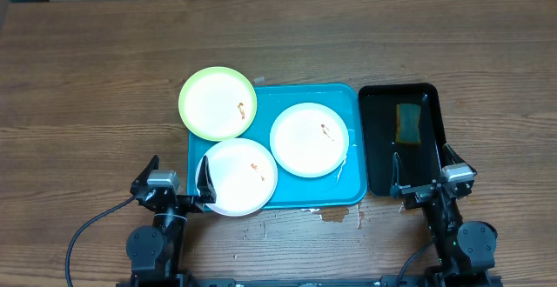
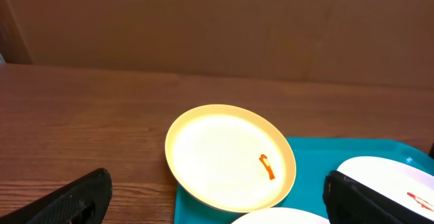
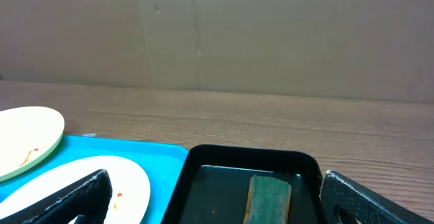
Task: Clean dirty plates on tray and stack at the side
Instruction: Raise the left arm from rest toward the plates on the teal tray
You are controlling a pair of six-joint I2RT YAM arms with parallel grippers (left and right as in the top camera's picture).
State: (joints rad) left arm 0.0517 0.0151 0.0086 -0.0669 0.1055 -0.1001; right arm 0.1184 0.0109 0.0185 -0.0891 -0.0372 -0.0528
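Three smeared plates (image 1: 309, 139) sit about the tray (image 1: 348, 104); with left fingers (image 1: 203, 176) and right fingers (image 1: 397, 172) spread empty, the right should probably take the sponge (image 1: 408, 122) just ahead first.

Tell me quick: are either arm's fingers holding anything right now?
Left gripper: open, holding nothing.
Right gripper: open, holding nothing.

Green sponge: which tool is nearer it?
Right. The right tool sits at the near end of the black tray, below the sponge; the left tool is at the left edge of the blue tray.
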